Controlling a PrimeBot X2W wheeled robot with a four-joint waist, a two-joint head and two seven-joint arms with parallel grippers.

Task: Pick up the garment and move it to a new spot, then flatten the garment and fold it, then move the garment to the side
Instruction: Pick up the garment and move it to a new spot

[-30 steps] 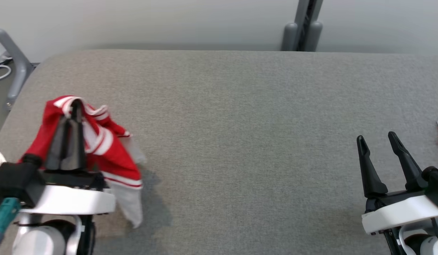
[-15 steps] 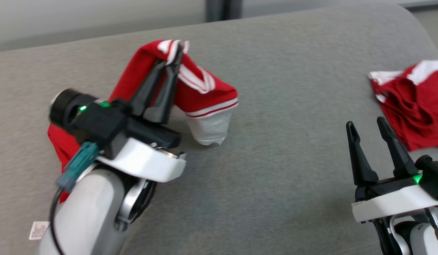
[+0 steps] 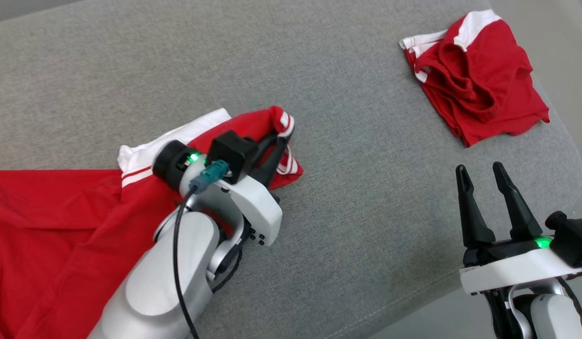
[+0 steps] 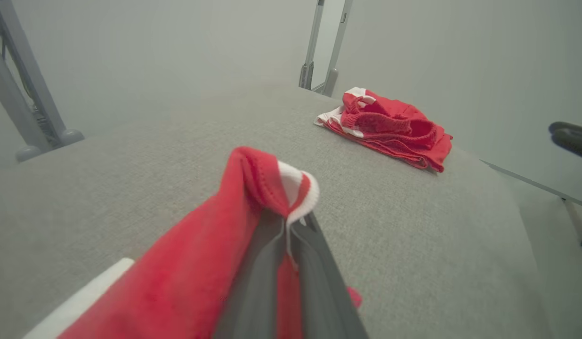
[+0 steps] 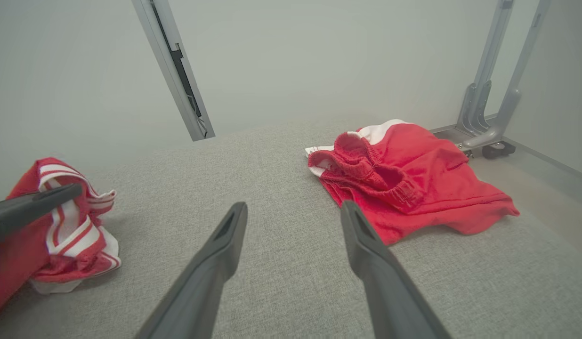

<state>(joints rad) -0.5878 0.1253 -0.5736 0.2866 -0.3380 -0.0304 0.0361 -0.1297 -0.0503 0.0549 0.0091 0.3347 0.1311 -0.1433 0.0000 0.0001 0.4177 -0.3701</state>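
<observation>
Holding the garment (image 3: 60, 212) clamped in left gripper (image 3: 280, 137), with right gripper (image 3: 479, 168) open and empty; yet to flatten, fold, set aside.

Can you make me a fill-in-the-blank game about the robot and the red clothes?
1. The left gripper is ____ on the striped edge of the red and white garment.
2. The right gripper has its fingers ____ and holds nothing.
3. A second red garment lies crumpled nearer the ____ gripper.
4. Both garments rest on a ____ fabric surface.
Missing words: shut; open; right; grey.
</observation>
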